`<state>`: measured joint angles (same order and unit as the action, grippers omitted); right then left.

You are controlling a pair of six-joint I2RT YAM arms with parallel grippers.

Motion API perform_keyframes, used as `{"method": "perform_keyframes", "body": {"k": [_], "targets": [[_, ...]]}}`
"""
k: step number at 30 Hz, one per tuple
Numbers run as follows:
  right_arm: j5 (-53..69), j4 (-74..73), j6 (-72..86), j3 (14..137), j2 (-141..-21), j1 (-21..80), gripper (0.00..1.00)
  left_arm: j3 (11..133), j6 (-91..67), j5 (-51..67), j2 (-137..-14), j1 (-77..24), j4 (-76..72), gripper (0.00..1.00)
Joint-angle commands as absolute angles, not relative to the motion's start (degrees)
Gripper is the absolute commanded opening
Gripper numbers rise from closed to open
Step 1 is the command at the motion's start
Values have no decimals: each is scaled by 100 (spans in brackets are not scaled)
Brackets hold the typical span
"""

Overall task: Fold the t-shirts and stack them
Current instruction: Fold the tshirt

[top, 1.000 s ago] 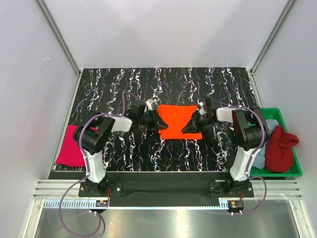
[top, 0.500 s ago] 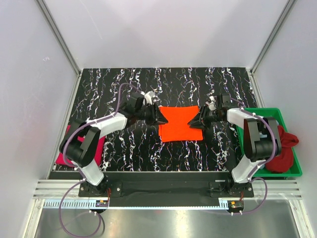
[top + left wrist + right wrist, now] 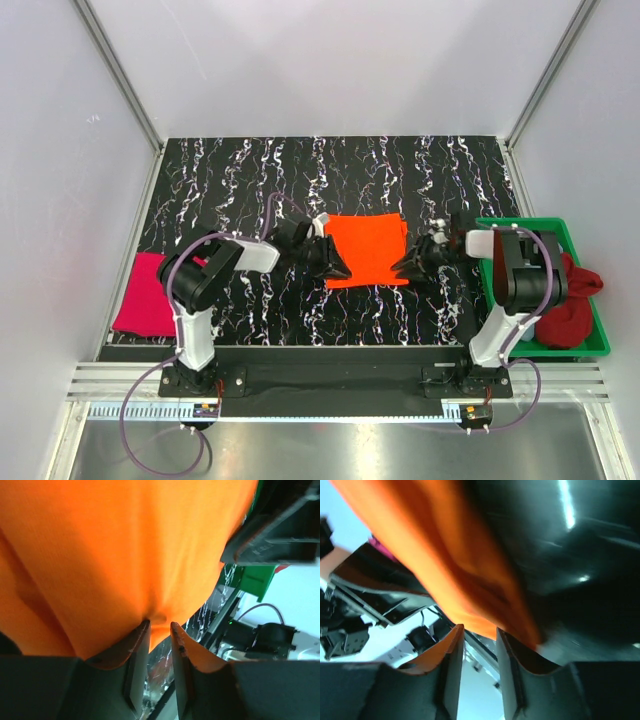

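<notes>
- Jaws first: the left gripper (image 3: 160, 626) is nearly closed, with the orange t-shirt (image 3: 365, 248) at its tips, not yet pinched. The right gripper (image 3: 480, 629) is partly open with the shirt's edge right at its tips. I honestly can't tell if it's got hold of the cloth or not.
- Both grippers sit at the near corners of the orange t-shirt, which lies folded flat in the middle of the table (image 3: 230, 180).
- Risk 1: uneven grip. If one side holds and the other doesn't, any lift or pull drags one corner only, and the fold skews or falls open.
- Risk 2: the left gripper may take only a small bite of cloth. Soft fabric like this could slip out mid-move, or only the top layer comes up and the fold peels apart.
- Risk 3: the fingertips are low on the table, so they could snag and bunch the near hem.
- Count, near to far: two grippers.
- One magenta t-shirt (image 3: 140, 295), at the left edge of the table, well apart from the rest.
- One green tray (image 3: 585, 350) on the right, with one dark red t-shirt (image 3: 570, 300) bunched in it. Part of the tray is covered, so there may be more in there.
- One orange t-shirt, so three shirts I can count for sure.
</notes>
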<state>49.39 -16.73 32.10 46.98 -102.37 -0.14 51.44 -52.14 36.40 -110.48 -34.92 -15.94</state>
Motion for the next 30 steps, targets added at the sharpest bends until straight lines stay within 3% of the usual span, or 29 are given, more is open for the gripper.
{"method": "perform_keyframes", "body": {"k": [1, 7, 10, 23, 27, 30], "targets": [[4676, -1854, 2892, 4526, -9809, -404, 40, 5404, -4126, 3534, -10725, -3419, -674, 31], [4403, -2566, 2759, 5211, -9378, -422, 46, 6292, -3245, 3586, -9810, -3164, 946, 36], [4473, -2567, 2917, 5781, -9535, -422, 47, 6591, -3278, 3665, -9729, -2936, 1046, 38], [5176, -2259, 3067, 7864, -12153, -448, 53, 7829, -3937, 4482, -12049, -2180, 18, 38], [5256, -2285, 3120, 8121, -12296, -579, 54, 8226, -3902, 4430, -12287, -2013, 158, 36], [5116, -2434, 2963, 7928, -11910, -659, 58, 8025, -3771, 4219, -11753, -1986, 369, 37]]}}
